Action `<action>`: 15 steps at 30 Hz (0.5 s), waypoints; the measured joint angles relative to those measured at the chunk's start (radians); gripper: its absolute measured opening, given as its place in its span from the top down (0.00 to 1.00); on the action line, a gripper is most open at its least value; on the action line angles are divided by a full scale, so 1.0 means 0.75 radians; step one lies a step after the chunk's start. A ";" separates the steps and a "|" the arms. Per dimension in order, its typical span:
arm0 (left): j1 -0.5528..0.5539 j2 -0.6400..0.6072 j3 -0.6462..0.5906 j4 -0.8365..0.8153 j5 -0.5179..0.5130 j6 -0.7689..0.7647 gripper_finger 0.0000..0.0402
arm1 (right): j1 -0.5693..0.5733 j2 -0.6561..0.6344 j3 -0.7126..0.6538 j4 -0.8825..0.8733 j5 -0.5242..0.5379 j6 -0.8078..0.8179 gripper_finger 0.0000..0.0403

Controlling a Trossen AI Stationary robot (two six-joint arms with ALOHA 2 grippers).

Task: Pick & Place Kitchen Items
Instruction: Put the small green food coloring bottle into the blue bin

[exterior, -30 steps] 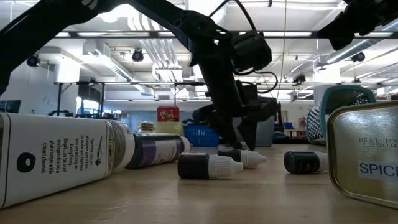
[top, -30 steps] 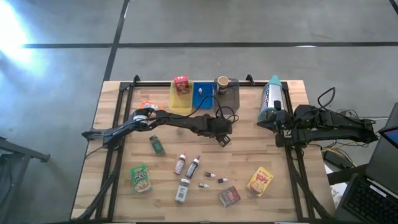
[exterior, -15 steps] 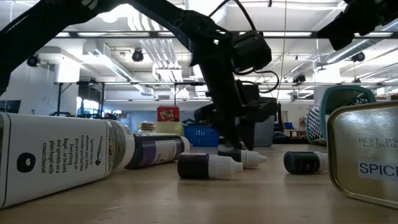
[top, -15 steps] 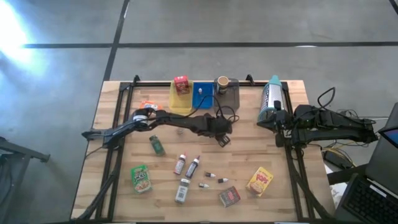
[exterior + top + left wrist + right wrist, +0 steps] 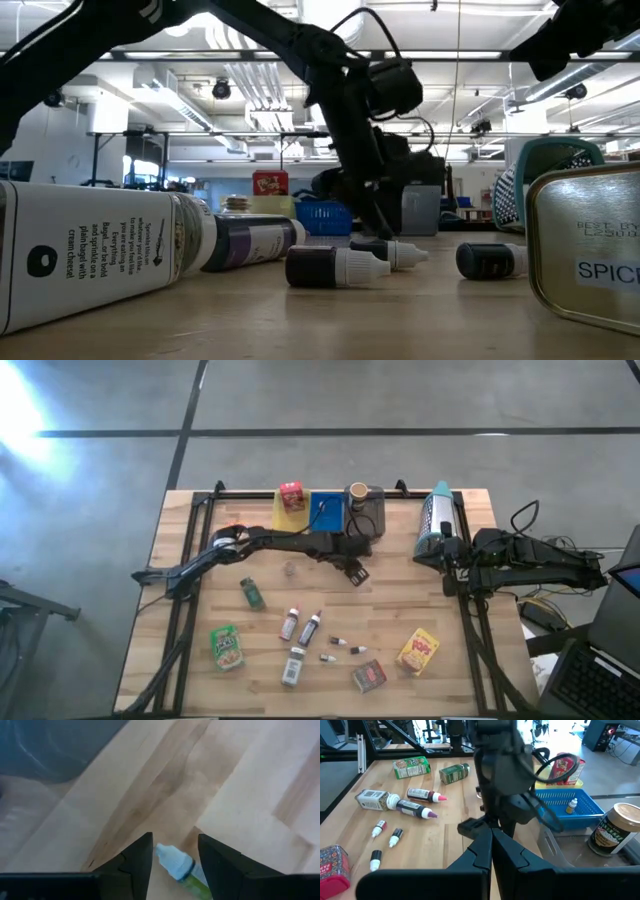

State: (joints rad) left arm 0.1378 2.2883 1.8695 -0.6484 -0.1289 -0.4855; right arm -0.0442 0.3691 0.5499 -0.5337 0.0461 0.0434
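The left pincer (image 5: pixel 353 572) hung over the middle of the wooden bench (image 5: pixel 180 610), just in front of the grey tray (image 5: pixel 366 517), its fingers (image 5: pixel 220 865) narrowed on a small green vial with a white cap (image 5: pixel 176 865); the right pincer (image 5: pixel 447 565) waited at the bench's right edge with its fingers pressed together, holding nothing; behind them the yellow tray (image 5: pixel 285 523) held a red snack box (image 5: pixel 292 495), the blue tray (image 5: pixel 328 512) held another small vial (image 5: pixel 572 805), and a brown cup (image 5: pixel 357 492) stood at the grey tray's far end; a teal-ended mesh canister (image 5: pixel 437 515) lay near the right arm; on the near half of the bench lay a green jar (image 5: pixel 252 593), a green pouch (image 5: pixel 227 646), two slim dark bottles with one pink and one purple tip, a white spice shaker (image 5: pixel 292 666), three tiny vials (image 5: pixel 343 648), a red tin (image 5: pixel 369 676) and a yellow snack pack (image 5: pixel 418 651); in the low view the tin's label (image 5: pixel 607 270) read "SPIC", with smaller words above it too faint to read, and the shaker (image 5: pixel 90 255) carried lines of small print that I could not make out.
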 joint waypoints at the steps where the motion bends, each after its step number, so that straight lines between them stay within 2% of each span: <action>1: 0.000 0.000 0.021 -0.020 0.007 0.003 0.59 | 0.000 0.000 0.000 0.000 0.000 0.000 0.98; 9: -0.002 -0.005 0.146 -0.111 0.014 0.018 0.59 | 0.000 0.000 0.000 0.000 0.000 0.000 0.98; 15: 0.010 -0.005 0.141 -0.135 0.014 -0.065 0.47 | 0.000 0.000 0.000 0.000 0.000 0.000 0.98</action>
State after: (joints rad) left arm 0.1450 2.2849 1.9751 -0.7498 -0.1184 -0.5340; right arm -0.0441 0.3691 0.5499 -0.5338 0.0460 0.0433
